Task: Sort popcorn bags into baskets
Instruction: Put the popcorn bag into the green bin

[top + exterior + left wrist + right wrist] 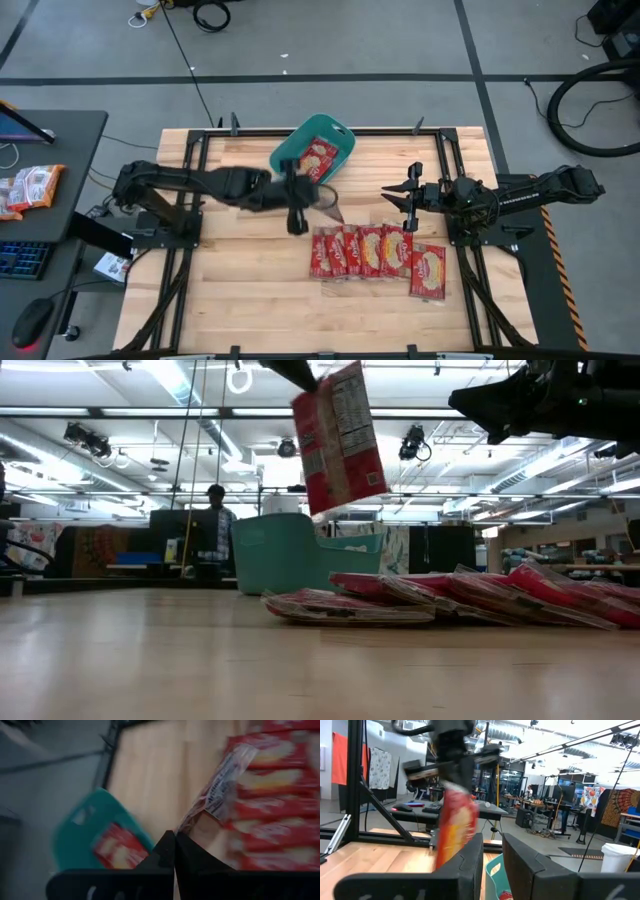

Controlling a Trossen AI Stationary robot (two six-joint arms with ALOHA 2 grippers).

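My left gripper (312, 198) hangs over the table's middle, shut on one red popcorn bag (331, 206), which shows high in the low view (338, 440). The teal basket (314, 151) stands just beyond, toward the far edge, with one red bag (321, 156) lying inside. Several more red bags (376, 252) lie overlapping in a row on the table, nearer than the gripper. My right gripper (393, 200) waits open above the table's right half, its fingers pointing at the held bag, apart from it. My left gripper pinches the popcorn bag by one short end (189, 822) between its two shut fingers (165, 851). In the low view the bag is lifted clear, hanging tilted below the fingers with its printed back (345, 415) showing, well above the bags on the table.
A black frame rail (300, 131) runs along the table's far edge behind the basket. Bare wood (250, 290) lies left of and nearer than the bag row. A side desk (45, 190) with an orange-and-white packet (30, 187) stands left of the table.
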